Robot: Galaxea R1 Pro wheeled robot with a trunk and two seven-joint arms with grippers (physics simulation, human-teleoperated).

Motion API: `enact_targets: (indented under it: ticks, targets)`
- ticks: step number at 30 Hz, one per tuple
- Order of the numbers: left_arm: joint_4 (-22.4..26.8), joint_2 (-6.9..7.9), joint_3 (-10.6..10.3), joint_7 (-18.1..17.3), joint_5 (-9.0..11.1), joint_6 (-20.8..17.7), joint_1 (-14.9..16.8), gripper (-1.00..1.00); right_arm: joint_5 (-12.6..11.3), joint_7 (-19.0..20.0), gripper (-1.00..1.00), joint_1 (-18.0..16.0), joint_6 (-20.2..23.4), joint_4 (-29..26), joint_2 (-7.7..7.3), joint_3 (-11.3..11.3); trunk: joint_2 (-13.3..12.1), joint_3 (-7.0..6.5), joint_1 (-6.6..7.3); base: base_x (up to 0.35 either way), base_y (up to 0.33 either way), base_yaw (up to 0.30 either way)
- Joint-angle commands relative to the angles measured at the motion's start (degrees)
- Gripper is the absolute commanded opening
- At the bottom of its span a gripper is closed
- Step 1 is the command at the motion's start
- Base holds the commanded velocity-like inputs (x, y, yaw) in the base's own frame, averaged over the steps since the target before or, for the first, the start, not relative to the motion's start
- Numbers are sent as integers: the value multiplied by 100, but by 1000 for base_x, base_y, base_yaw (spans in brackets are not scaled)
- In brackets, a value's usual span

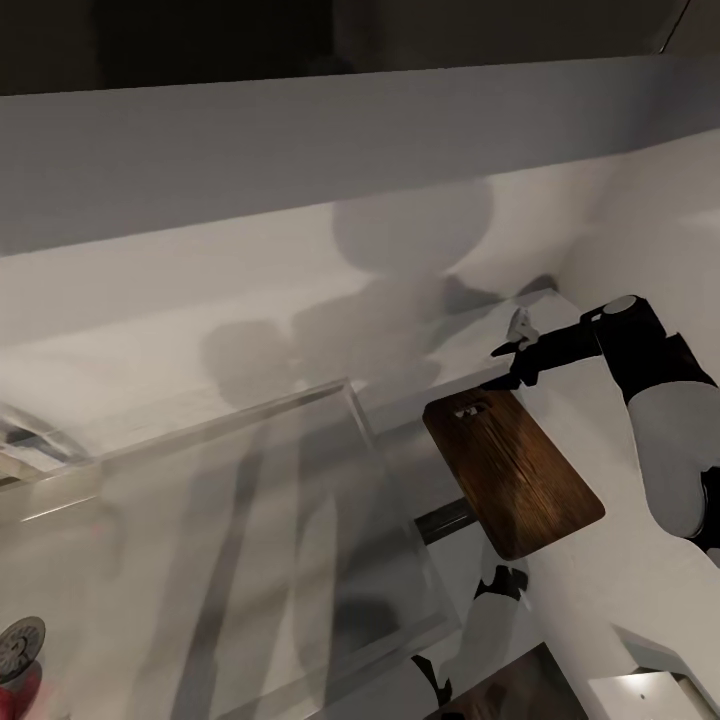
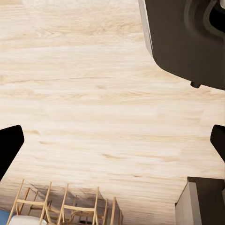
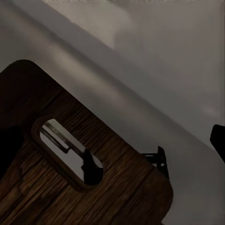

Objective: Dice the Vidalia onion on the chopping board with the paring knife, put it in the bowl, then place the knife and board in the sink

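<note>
The dark brown chopping board (image 1: 515, 475) lies slanted at the right edge of the sink (image 1: 300, 620), its slotted handle end (image 3: 65, 152) toward the wall. My right gripper (image 1: 512, 352) hovers open just past that end, with one fingertip (image 3: 218, 139) off to the board's side. A small dark object (image 3: 157, 157) sits by the board's corner; I cannot tell whether it is the paring knife. A blurred pinkish-red shape (image 1: 20, 695) shows beside the drain (image 1: 18, 645); it may be the Vidalia onion. My left gripper (image 2: 112, 140) hangs open over the wood floor (image 2: 93, 93).
The grey countertop (image 1: 600, 600) runs along the white wall to the right of the board. A white square bowl (image 1: 645, 695) is cut off at the lower right. A dark cabinet (image 2: 187, 37) and wooden chairs (image 2: 70, 206) show beyond the left fingers.
</note>
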State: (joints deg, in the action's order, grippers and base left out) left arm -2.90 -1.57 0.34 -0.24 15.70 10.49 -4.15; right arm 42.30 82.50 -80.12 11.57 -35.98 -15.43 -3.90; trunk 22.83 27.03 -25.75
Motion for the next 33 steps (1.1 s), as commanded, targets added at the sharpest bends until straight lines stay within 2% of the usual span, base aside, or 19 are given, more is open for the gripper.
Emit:
enact_targets:
  ticks: [1,17,25,33]
  targets:
    - [-10,-1,1,-3,21,32,2,100,32,33,100,-3,61,-10,5,-26,9,7,-3,0,0,0]
    - [-9,-7,1,-3,21,32,3,100,33,-8,100,-3,65,-187,-100,-40,9,7,-3,0,0,0]
    - [-9,-4,1,-3,21,32,2,100,29,-17,100,-3,65,-190,-224,-41,9,7,-3,0,0,0]
    - [-9,-7,1,-3,21,32,4,100,25,-133,100,-3,65,-190,-238,-41,9,7,-3,0,0,0]
